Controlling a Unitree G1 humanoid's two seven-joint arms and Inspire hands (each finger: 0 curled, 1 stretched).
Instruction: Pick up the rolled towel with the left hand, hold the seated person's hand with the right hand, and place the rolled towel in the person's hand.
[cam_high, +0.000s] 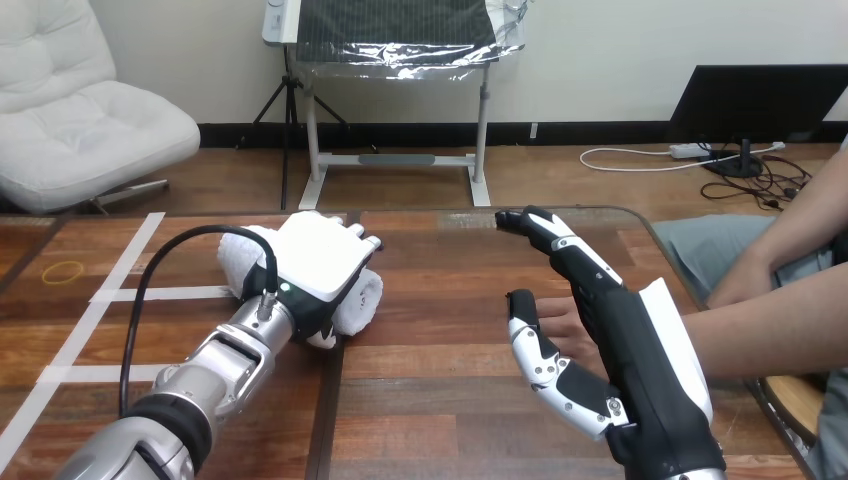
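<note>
The rolled towel (366, 298) lies on the worktop (440, 350), left of the middle and a little way in from the far edge, white against the dark wood. My left hand (318, 258) sits right on top of it, white back turned up, covering most of the roll, so that the towel shows at both ends, one end poking out to the left of my hand and the other to the right. My fingers (364, 240) bend over the far side of the roll without closing on it, while the roll rests on the wood. My left forearm (225, 365) reaches up to it from the lower left.

My right hand (640, 360) stands on its edge at the right side of the worktop, well apart from the towel. It is spread wide: the fingers (560, 245) run out straight toward the far edge, and the thumb (530, 345) juts to the left, clear of them. The person's hand (562, 322) shows in the gap between my thumb and my fingers, just beside my palm; I cannot tell whether the two touch, and nothing of mine curls round it. The person's forearm (770, 325) comes in from the right edge behind my hand.

At the far left, a yellow rubber band (63, 271) lies on the wood, near strips of white tape (160, 293).
</note>
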